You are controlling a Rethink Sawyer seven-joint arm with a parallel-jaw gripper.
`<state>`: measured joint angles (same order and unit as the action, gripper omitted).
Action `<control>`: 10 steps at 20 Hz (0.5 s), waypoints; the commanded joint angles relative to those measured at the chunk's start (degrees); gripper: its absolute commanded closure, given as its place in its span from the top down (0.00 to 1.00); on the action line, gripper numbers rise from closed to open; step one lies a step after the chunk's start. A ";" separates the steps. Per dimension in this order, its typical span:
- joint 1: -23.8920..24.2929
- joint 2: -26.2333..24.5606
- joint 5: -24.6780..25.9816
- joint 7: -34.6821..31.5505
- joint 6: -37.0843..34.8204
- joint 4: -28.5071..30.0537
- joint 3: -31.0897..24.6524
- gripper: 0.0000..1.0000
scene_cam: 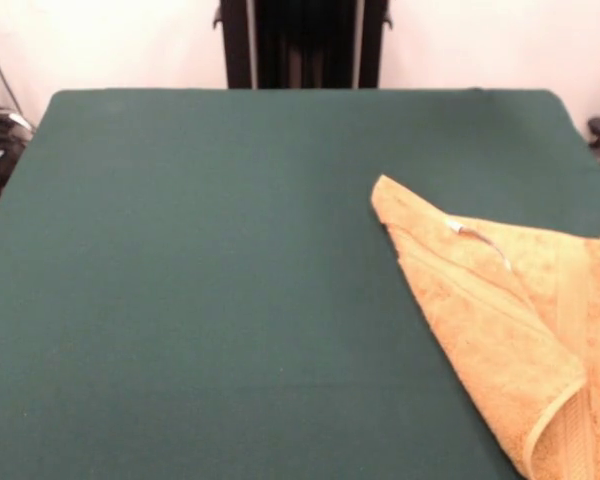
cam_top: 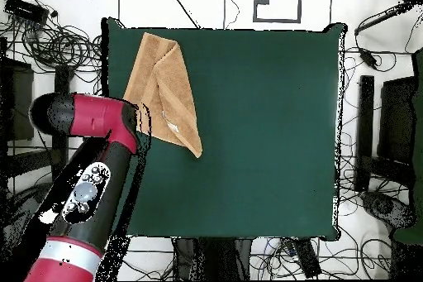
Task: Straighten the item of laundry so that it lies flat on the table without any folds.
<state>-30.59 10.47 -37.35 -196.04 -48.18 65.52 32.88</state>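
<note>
Desk: a large rectangle covered in dark green felt-like cloth, filling most of the front view and the centre of the overhead view. Its surface is bare apart from one item.

Towel: golden-orange terry cloth, folded over on itself into a long, roughly triangular shape. In the front view it occupies the lower right of the frame, its pointed corner aimed toward the upper left, its body running off the right and bottom edges. A woven band stripe runs along the doubled layer near the right edge, and one flap curls over at the lower right. In the overhead view the towel lies in the upper left part of the desk, close to the left edge, its narrow tip pointing toward the lower right.

Tag: small, pale, lying on top of the towel near the pointed corner in the front view; a pale spot shows on the cloth in the overhead view too.

Arm: red and black, rising from the lower left of the overhead view, its black end reaching the desk's left edge just beside the towel.

Tool: I cannot pick it out in either view, so I cannot tell whether it is apart or together.

Pedestal: black, top centre of the front view, behind the desk.
</note>
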 commanded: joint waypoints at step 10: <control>12.39 19.56 11.24 13.49 -5.82 8.27 -10.21 1.00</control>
<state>-18.59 28.51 -29.70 -196.04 -54.75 67.29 32.56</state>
